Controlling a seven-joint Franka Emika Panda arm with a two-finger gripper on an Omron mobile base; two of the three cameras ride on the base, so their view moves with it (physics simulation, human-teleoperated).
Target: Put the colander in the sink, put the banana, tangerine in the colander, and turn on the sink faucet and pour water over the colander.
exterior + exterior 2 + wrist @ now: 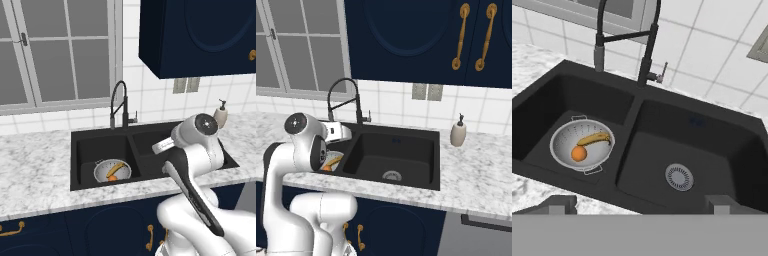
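The silver colander [562,137] [102,167] sits in the left basin of the black sink [633,116] [99,133]. Inside it lie the yellow banana [594,138] [116,169] and the orange tangerine [578,154] [113,178], side by side. The black arched faucet [647,50] [120,105] [346,100] stands behind the divider, its spout over the left basin's back, and no water shows. My gripper [639,205] hovers open and empty above the sink's front edge, its fingertips [558,204] wide apart. In the right base view my arm hides most of the colander [334,160].
A beige soap dispenser [220,114] [458,132] stands on the marble counter [35,170] right of the sink. The right basin holds a silver drain [679,177] [392,175]. Dark blue cabinets [200,35] hang above; a window [55,50] is behind the faucet.
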